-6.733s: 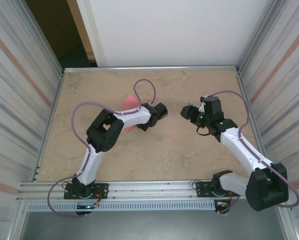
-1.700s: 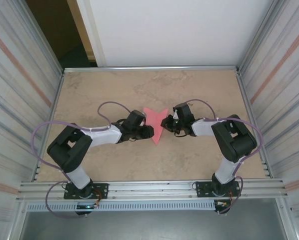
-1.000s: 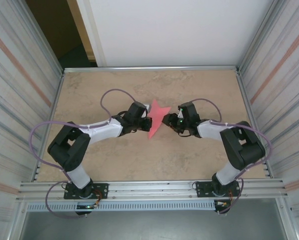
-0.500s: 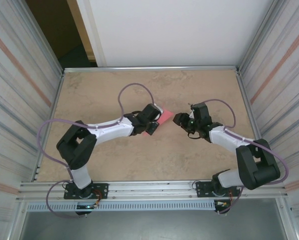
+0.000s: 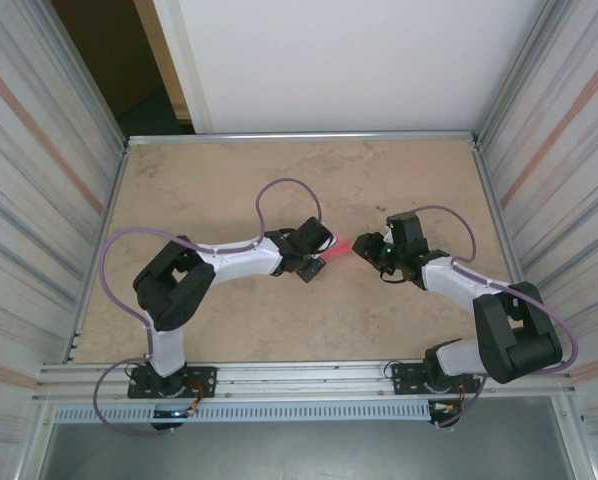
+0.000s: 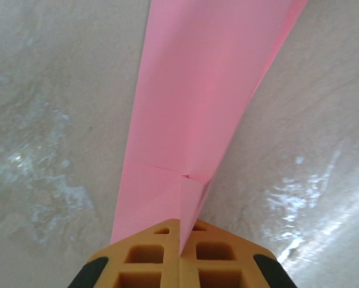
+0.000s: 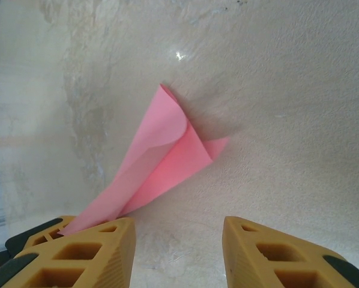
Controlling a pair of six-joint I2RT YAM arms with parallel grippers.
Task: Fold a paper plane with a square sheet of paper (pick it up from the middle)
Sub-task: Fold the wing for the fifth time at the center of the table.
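Left end effector [image 6: 179, 243] first: its orange fingertips [image 6: 149, 258] are pressed together on the narrow end of the thin, creased pink-red paper sheet [image 6: 197, 108], which runs away from me as a long folded wedge. Seen from above, that sheet [image 5: 337, 250] hangs mid-bench between my two arms, and its shadow suggests it is lifted off the surface. My right end effector [image 7: 176, 240] is spread, with nothing between its fingers. One end of the wedge reaches down beside one finger [image 7: 89, 249]; I cannot tell whether they touch.

I judge the paper to be near weightless, limp across its flats and stiffer along the creases. It could flutter, slip from a loose pinch, or take a stray crease if squeezed off a fold. The layered spine near the middle looks like the safest hold.

The bench [image 5: 229, 180] is smooth, mottled beige and slightly glossy, so a flat sheet would be hard to lift. Ribbed metal walls [image 5: 39, 200] close both sides, and a white panel [image 5: 359, 60] closes the back.
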